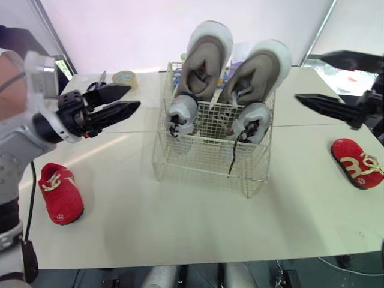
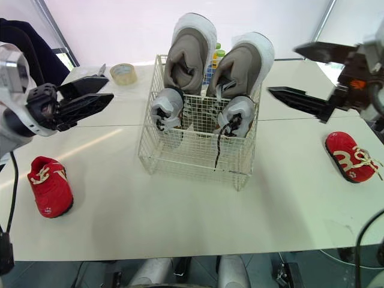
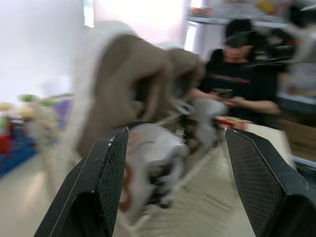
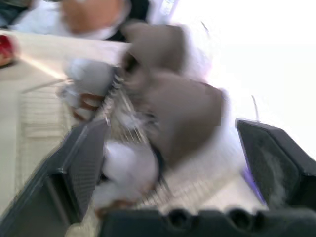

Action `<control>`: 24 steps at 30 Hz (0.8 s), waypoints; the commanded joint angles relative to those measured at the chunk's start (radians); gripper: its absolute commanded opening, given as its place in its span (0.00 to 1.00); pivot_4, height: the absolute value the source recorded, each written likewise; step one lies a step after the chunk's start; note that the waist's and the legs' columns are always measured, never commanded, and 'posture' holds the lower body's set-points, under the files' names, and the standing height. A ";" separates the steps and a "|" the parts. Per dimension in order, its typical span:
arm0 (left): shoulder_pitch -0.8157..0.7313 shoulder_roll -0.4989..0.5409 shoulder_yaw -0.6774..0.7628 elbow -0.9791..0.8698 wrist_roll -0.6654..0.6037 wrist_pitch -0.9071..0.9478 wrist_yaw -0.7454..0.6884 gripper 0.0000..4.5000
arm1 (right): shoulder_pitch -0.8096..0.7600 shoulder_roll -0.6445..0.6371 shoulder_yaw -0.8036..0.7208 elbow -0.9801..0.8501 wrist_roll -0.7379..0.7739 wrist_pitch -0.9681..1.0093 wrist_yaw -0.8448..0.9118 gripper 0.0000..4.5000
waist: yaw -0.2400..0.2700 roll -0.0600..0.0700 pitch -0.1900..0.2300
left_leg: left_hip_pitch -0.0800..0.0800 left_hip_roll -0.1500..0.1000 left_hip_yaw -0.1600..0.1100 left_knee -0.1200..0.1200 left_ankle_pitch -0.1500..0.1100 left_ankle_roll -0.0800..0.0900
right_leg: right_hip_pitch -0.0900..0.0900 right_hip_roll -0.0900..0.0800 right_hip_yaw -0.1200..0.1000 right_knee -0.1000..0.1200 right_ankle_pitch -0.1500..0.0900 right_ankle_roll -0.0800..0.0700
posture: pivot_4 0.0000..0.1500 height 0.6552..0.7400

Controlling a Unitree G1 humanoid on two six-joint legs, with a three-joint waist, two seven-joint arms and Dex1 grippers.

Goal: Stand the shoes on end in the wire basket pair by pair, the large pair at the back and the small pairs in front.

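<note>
Red shoe [image 1: 60,201] nearest; left gripper [image 1: 133,97] and right gripper [image 1: 307,77] both apart, empty; left wrist view catches a person [image 3: 242,74].

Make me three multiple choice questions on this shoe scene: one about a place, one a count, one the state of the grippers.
1. Where are the red shoes relative to the wire basket? A inside it; B on the table, one each side; C stacked in front.
2. How many shoes stand in the basket? A two; B four; C six.
3. The left gripper and right gripper are: A both open, empty; B both shut; C both holding shoes.
Answers: B, one lies on each side; B, two large brown shoes behind two grey shoes; A, fingers spread with nothing between.
</note>
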State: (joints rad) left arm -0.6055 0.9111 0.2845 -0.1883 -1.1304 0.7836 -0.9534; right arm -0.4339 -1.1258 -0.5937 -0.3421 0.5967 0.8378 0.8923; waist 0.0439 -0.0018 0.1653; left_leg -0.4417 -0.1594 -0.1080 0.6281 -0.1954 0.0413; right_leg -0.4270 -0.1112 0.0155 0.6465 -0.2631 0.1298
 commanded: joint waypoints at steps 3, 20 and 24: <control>-0.140 -0.047 -0.089 0.070 0.012 0.040 -0.127 0.70 | 0.277 0.026 -0.204 0.200 -0.226 -0.116 -0.083 1.00 | -0.002 0.000 0.000 | 0.000 -0.001 0.000 0.000 0.000 0.000 | 0.001 -0.001 0.000 0.000 0.000 0.000 | 1.00 1.00; -0.134 -0.166 -0.169 -0.023 0.057 0.094 -0.155 0.70 | 0.197 0.103 -0.003 0.896 -0.274 -0.388 -0.065 1.00 | -0.058 0.003 0.001 | 0.001 0.000 0.001 -0.001 0.002 -0.001 | 0.003 0.000 0.002 0.003 0.000 0.001 | 1.00 1.00; -0.128 -0.174 -0.160 -0.037 0.056 0.098 -0.136 0.70 | 0.121 0.114 0.051 1.014 -0.286 -0.424 -0.060 1.00 | -0.056 0.003 0.001 | 0.001 0.000 0.001 -0.001 0.002 -0.001 | 0.004 0.000 0.002 0.003 0.001 0.001 | 1.00 1.00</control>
State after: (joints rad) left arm -0.7330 0.7355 0.0951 -0.2022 -1.0720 0.8849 -1.0970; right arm -0.2955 -1.0014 -0.5408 0.6518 0.3090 0.4376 0.8265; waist -0.0120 0.0012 0.1660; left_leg -0.4408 -0.1592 -0.1070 0.6276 -0.1938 0.0399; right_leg -0.4233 -0.1114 0.0178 0.6492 -0.2626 0.1307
